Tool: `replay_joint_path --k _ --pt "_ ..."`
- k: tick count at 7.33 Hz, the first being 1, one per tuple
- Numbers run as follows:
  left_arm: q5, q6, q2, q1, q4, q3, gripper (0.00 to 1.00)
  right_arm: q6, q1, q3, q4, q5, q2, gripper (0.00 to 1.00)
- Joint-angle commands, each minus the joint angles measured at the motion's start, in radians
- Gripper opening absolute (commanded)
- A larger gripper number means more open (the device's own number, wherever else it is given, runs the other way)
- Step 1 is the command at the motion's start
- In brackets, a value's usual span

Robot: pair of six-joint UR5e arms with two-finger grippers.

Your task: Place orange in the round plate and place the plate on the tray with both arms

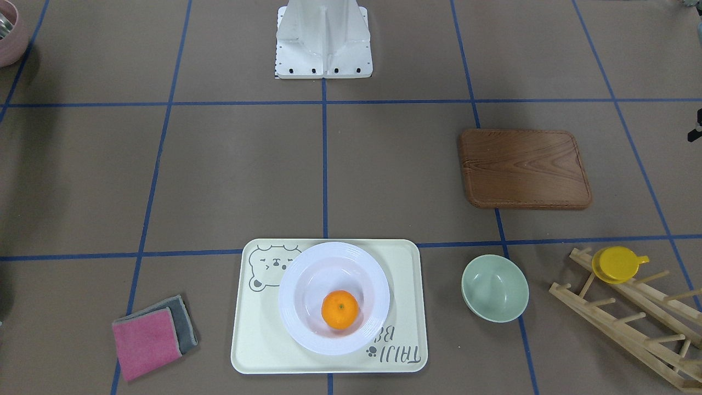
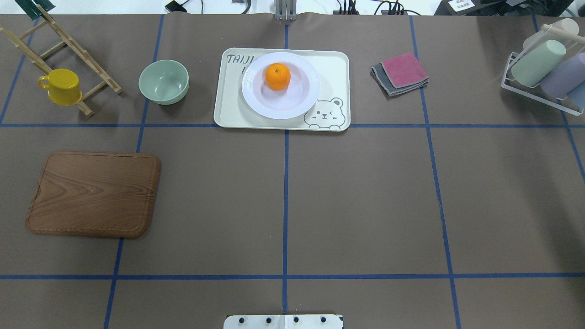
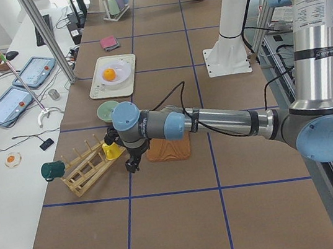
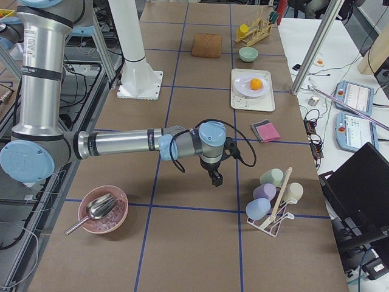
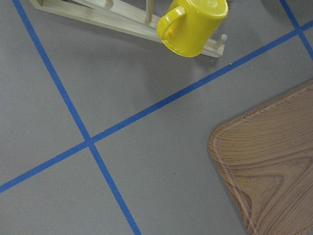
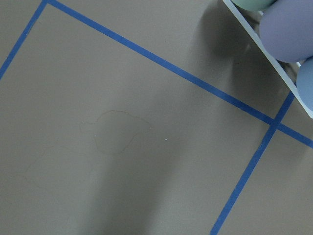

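The orange point(image 1: 340, 310) lies in the white round plate point(image 1: 299, 274), a little off its middle. The plate stands on the cream bear tray point(image 1: 252, 340) at the table's far side from the robot base. Both show again from overhead, orange point(image 2: 277, 76) in plate point(image 2: 256, 98) on tray point(image 2: 333, 64). My left gripper point(image 3: 132, 164) hangs well above the table beside the wooden board, far from the tray. My right gripper point(image 4: 214, 177) hovers near the cup rack, also far from it. Only the side views show the fingers, and both grippers are open.
A brown wooden board point(image 2: 93, 194) lies on my left side. A green bowl point(image 2: 164, 82) sits left of the tray, beside a wooden rack with a yellow cup point(image 2: 61, 86). Folded cloths point(image 2: 401, 73) lie right of the tray. A cup rack point(image 2: 546, 73) and a pink bowl point(image 4: 102, 210) are on the right.
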Motion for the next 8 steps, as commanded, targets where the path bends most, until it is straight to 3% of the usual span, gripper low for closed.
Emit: replay_joint_path --k 1,6,8 --pt "0.0 0.001 -0.001 0.0 -0.001 0.002 1.0 -0.028 0.014 -0.004 -0.01 0.016 0.0 1.0" --pt "0.0 -0.001 0.007 -0.001 -0.024 0.002 1.0 -0.116 0.034 -0.05 -0.01 0.034 0.001 1.0" --pt "0.0 0.002 0.005 -0.001 -0.024 0.002 1.0 -0.117 0.048 -0.04 -0.084 0.034 0.029 1.0"
